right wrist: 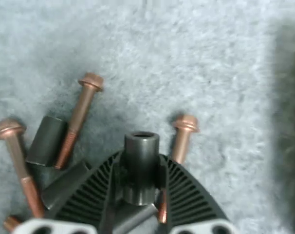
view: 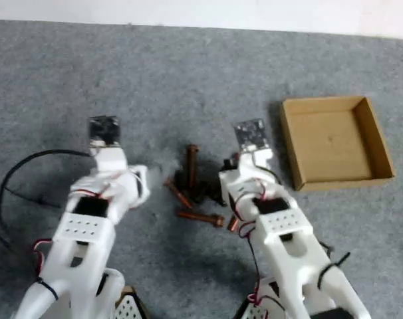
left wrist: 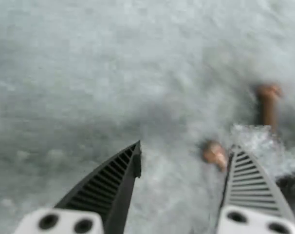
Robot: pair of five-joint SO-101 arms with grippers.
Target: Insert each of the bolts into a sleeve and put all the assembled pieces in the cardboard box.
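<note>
Now your right gripper (right wrist: 141,161) squeezes a dark metal tube sleeve (right wrist: 141,142); your left gripper (left wrist: 185,147), spread wide, likely needs that copper bolt (left wrist: 268,109).

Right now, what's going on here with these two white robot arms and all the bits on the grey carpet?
The right gripper is shut on a dark cylindrical metal sleeve, beside the pile of loose copper-coloured bolts and other dark sleeves. The left gripper is open, low over the grey carpet at the pile's edge, holding nothing. The shallow brown cardboard box holds nothing, so no assembled piece is packed yet.
</note>
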